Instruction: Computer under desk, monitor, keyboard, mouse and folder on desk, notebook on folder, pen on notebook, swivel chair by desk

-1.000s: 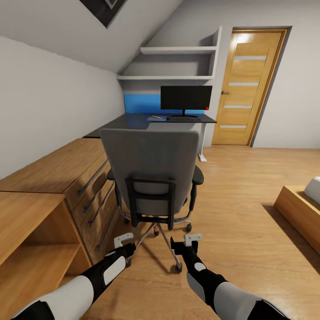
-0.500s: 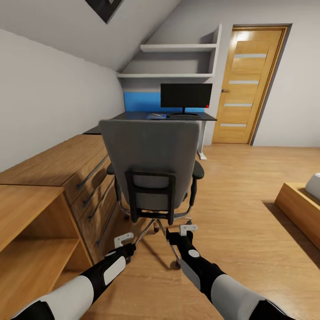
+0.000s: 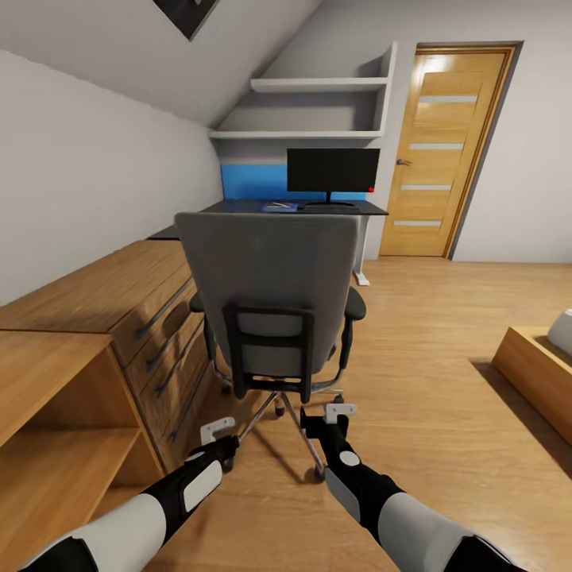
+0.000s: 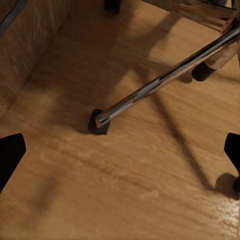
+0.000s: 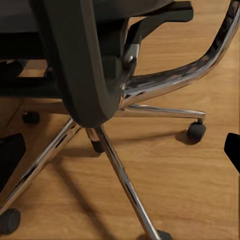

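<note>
The swivel chair (image 3: 266, 286) stands right in front of me with its grey back towards me and its chrome base (image 3: 278, 409) on the wood floor. My left gripper (image 3: 218, 431) hangs open low beside a chrome leg (image 4: 165, 80) and its castor (image 4: 98, 122). Just in front of the base, my right gripper (image 3: 340, 411) is open too, facing the chair's black back bracket (image 5: 85, 65) and a chrome leg (image 5: 120, 175). Far behind, the black desk (image 3: 238, 208) carries the monitor (image 3: 332, 171). Left of the monitor's stand lies the blue folder (image 3: 280, 207) with something pale on it.
A wooden chest of drawers (image 3: 159, 318) and an open wooden shelf unit (image 3: 56, 413) run along the left wall, close to the chair. A wooden door (image 3: 445, 151) is at the back right. A low wooden frame (image 3: 540, 373) sits at the right. Open floor lies between.
The camera has closed in slightly on the chair. My right gripper has risen and shifted a little left towards the chair's base. The left gripper has hardly moved.
</note>
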`<state>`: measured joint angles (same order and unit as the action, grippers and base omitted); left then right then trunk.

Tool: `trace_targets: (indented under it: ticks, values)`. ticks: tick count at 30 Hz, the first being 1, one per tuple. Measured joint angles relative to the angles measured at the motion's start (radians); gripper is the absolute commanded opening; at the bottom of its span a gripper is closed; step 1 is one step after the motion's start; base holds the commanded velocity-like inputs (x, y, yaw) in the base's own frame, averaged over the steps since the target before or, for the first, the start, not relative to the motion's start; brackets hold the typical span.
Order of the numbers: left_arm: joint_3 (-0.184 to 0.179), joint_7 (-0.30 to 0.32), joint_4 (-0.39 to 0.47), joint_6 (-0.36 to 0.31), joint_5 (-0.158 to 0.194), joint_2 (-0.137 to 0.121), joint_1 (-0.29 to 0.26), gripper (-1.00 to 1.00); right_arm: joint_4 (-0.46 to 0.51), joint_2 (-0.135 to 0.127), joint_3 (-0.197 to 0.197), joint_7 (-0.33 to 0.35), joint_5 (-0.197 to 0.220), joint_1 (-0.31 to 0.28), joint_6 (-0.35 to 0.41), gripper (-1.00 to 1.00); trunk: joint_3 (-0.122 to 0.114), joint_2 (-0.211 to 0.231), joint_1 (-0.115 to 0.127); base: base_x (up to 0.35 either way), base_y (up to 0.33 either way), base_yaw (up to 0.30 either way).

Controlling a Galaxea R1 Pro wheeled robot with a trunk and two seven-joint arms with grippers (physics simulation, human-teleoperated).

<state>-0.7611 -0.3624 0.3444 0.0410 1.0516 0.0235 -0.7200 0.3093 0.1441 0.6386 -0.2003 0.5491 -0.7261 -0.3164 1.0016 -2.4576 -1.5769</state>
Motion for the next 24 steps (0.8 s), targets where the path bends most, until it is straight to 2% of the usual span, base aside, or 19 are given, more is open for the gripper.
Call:
trace_targets:
  ticks: [11,24]
  values:
    - [-0.004,0.001,-0.005,0.01,-0.002,0.001,0.0,1.0,-0.016,0.001,0.001,0.001,-0.001,0.0,-0.003,1.0,0.0,0.0,0.0,0.094,0.0,0.0]
    - [-0.005,0.001,-0.005,0.01,-0.003,0.001,0.0,1.0,-0.017,0.002,0.002,0.001,0.0,0.001,-0.004,1.0,0.0,0.0,0.0,0.294,0.0,0.0]
